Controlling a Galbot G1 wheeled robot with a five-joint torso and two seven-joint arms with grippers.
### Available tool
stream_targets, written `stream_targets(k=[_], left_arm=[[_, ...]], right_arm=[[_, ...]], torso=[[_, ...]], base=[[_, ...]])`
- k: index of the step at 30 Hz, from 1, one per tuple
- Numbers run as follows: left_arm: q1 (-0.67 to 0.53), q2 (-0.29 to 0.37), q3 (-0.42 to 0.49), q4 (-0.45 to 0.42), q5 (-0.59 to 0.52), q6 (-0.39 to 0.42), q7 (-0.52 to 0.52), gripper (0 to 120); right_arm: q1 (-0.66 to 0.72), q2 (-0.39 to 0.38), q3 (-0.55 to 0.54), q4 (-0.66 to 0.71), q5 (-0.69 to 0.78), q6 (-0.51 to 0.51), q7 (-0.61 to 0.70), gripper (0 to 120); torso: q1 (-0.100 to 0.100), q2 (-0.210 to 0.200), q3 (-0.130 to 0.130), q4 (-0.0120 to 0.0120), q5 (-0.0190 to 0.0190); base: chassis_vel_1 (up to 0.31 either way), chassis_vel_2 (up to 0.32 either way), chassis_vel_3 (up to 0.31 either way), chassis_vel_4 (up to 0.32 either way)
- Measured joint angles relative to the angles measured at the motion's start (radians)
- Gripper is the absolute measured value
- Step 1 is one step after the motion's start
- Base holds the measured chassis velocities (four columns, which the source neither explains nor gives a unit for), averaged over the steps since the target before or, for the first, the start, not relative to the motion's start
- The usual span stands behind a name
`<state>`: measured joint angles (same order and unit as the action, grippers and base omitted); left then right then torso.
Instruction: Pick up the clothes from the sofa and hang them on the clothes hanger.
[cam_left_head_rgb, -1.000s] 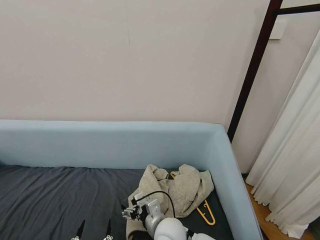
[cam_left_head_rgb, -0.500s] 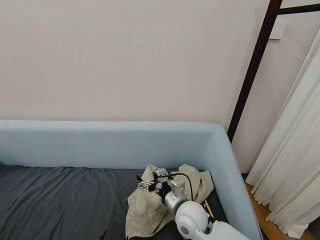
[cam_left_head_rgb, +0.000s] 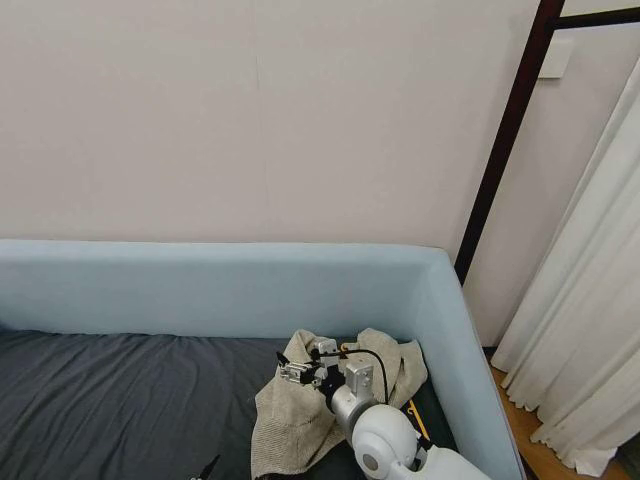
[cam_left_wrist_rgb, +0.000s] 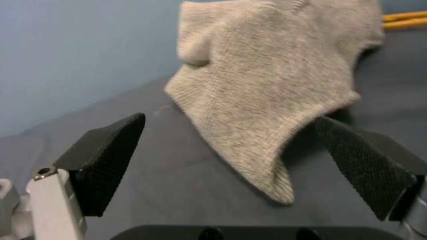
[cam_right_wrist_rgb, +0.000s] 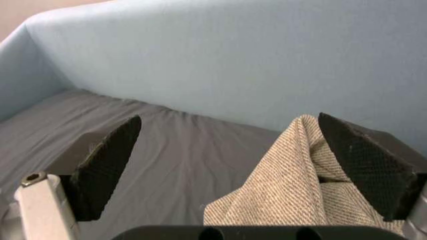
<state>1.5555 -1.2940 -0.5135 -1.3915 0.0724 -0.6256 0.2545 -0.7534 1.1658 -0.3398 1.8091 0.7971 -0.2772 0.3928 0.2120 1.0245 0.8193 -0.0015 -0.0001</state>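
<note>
Head view: right gripper (cam_left_head_rgb: 300, 368) hovers over the beige garment (cam_left_head_rgb: 285, 425), heaped on a yellow hanger (cam_left_head_rgb: 417, 418) at the sofa (cam_left_head_rgb: 200, 290)'s right end. Left wrist view: left gripper (cam_left_wrist_rgb: 230, 125), fingers spread, comes down near the cloth's corner. Right wrist view: fingers spread, likely to straddle a raised fold.

Light-blue upholstered sofa (cam_left_head_rgb: 200, 290): backed against the pale plaster wall (cam_left_head_rgb: 250, 120).
Beige knitted garment (cam_left_head_rgb: 290, 420): heaped on the sofa's dark grey fabric seat (cam_left_head_rgb: 110, 400), right end, near the backrest.
Yellow plastic hanger (cam_left_wrist_rgb: 407, 17): partly under the garment, armrest side.
Right gripper (cam_left_head_rgb: 287, 368): over the garment's left part.
Left gripper (cam_left_wrist_rgb: 233, 165): low over the seat, at the garment's front tip.
Dark metal rack pole (cam_left_head_rgb: 505, 140): behind the sofa's right rear corner.
White fabric curtain (cam_left_head_rgb: 590, 320): right of the pole.
</note>
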Motion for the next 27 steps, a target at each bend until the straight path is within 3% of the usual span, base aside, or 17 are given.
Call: stream_targets(k=[7, 14, 21, 27], left_arm=[[-0.027, -0.026, 0.004, 0.075, 0.035, -0.021, -0.003, 100], [-0.069, -0.073, 0.022, 0.123, 0.063, -0.001, -0.101, 100], [-0.097, -0.127, 0.043, 0.185, 0.076, 0.012, -0.132, 100], [-0.110, -0.141, 0.049, 0.202, 0.069, 0.030, -0.197, 100]], right_arm=[[-0.014, -0.002, 0.020, 0.008, -0.005, 0.002, -0.010, 100], [-0.011, -0.005, 0.020, -0.006, -0.005, 0.007, -0.015, 100], [-0.010, -0.003, 0.015, -0.008, -0.003, 0.007, -0.014, 100], [-0.021, -0.012, 0.021, -0.004, -0.002, 0.012, -0.016, 100]], torso=[[0.000, 0.000, 0.000, 0.0000, -0.0001], [0.000, 0.000, 0.000, -0.0001, 0.0001], [0.000, 0.000, 0.000, 0.0000, 0.0001], [0.000, 0.000, 0.000, -0.0001, 0.0001]], base=[[0.000, 0.000, 0.000, 0.000], [0.000, 0.000, 0.000, 0.000], [0.000, 0.000, 0.000, 0.000], [0.000, 0.000, 0.000, 0.000]])
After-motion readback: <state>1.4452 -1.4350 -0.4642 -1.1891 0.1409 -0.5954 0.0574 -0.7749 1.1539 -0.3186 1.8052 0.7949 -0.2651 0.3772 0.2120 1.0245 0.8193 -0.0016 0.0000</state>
